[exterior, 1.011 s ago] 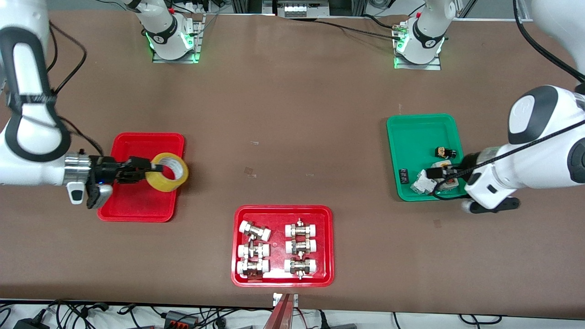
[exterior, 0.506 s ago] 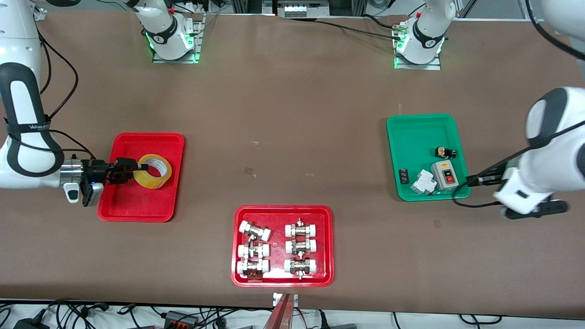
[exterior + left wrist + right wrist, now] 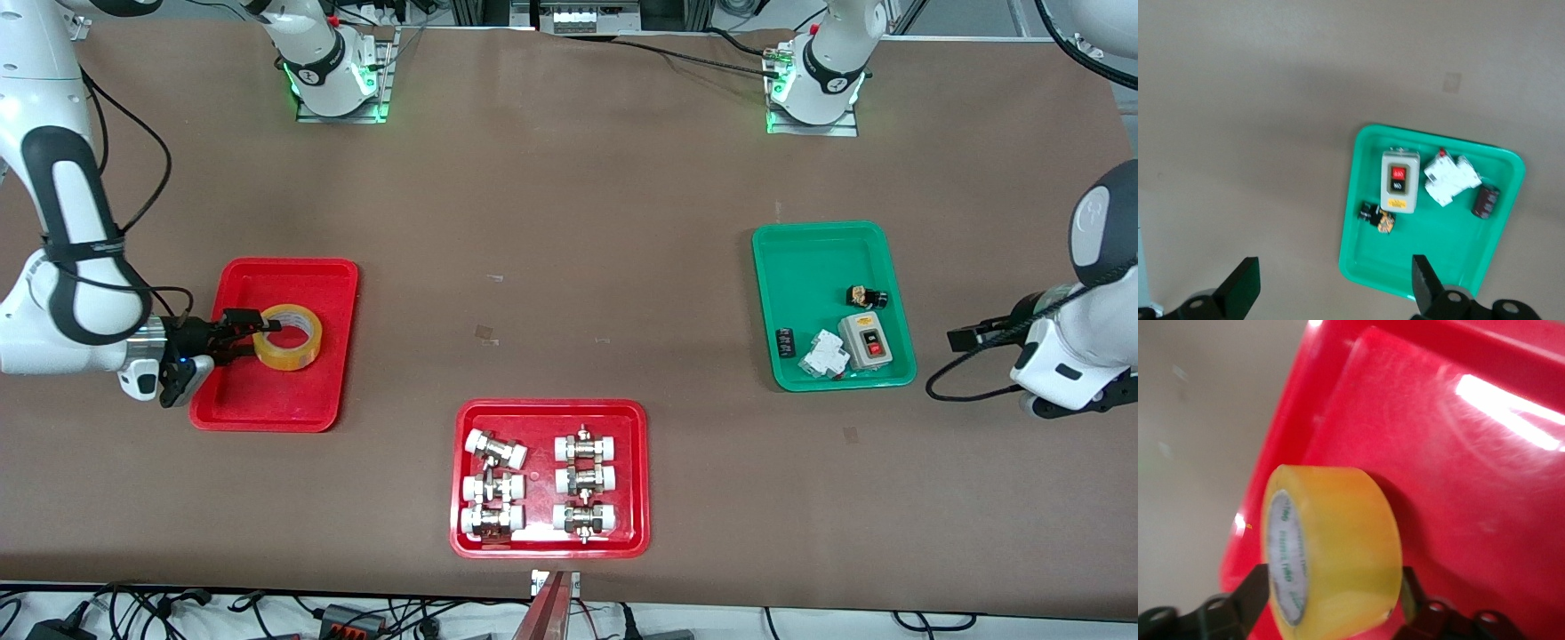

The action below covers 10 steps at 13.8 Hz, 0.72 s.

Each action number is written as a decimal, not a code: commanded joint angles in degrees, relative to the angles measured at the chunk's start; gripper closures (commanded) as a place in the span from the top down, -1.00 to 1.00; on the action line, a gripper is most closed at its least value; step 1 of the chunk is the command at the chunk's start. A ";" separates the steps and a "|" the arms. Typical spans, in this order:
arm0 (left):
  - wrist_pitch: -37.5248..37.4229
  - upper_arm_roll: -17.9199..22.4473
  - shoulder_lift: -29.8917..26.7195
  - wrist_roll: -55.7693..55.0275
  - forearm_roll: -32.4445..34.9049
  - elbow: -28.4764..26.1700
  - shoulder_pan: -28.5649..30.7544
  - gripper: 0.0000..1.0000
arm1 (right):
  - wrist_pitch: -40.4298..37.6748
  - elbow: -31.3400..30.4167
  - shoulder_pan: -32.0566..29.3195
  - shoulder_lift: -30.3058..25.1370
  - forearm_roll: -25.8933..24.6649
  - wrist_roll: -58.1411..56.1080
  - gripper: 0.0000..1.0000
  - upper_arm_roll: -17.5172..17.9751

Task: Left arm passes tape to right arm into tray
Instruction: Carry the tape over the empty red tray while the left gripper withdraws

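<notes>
glossy red plastic tray with a low rim (image 3: 1511,367), smooth, throwing bright white glare streaks. translucent yellow roll of packing tape (image 3: 286,336), slick film with a faint sheen, pale printed paper-like core. matt brown counter (image 3: 569,231), flat, faintly scuffed. shiny green plastic tray (image 3: 1371,260), smooth. red plastic tray of bright metal fittings with white plastic caps (image 3: 549,478). right arm's polished silver metal wrist cuff (image 3: 148,332).

We see the right arm (image 3: 62,222), white with dark bands, a shiny silver cuff and a black pincer (image 3: 238,334). The left arm (image 3: 1089,293) is fat and white, with a grey round cap and a loose black cable (image 3: 965,378).
</notes>
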 commanded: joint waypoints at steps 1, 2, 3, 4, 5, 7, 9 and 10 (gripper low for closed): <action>1.75 13.73 -7.25 0.65 -15.44 -5.19 -9.34 1.00 | 3.46 -0.92 2.29 -2.27 -5.48 -0.74 1.00 0.01; 4.11 18.31 -8.65 1.09 -18.47 -7.98 -11.88 1.00 | 3.91 -0.92 2.90 -3.50 -7.24 -0.13 1.00 0.01; 7.27 19.31 -12.58 2.23 -18.06 -13.84 -13.65 1.00 | 4.18 -0.92 3.86 -5.25 -9.00 1.10 1.00 -0.08; 10.69 19.32 -15.75 2.32 -18.06 -18.95 -14.01 1.00 | 4.18 -0.92 4.66 -7.70 -11.45 3.72 1.00 -0.08; 13.77 19.15 -18.39 2.41 -18.06 -23.96 -13.49 1.00 | 3.74 -1.18 5.71 -10.51 -14.08 8.19 1.00 -0.08; 17.40 18.89 -20.70 2.77 -17.80 -28.40 -13.48 1.00 | 3.04 -4.41 8.61 -18.15 -19.10 19.43 1.00 -0.08; 17.49 18.62 -20.35 2.68 -16.48 -28.05 -14.19 1.00 | -1.85 -5.75 10.63 -23.53 -19.65 29.80 1.00 -0.08; 17.84 17.92 -20.18 2.33 -16.56 -28.14 -14.36 1.00 | -4.58 -5.58 11.60 -25.99 -19.74 35.16 1.00 0.01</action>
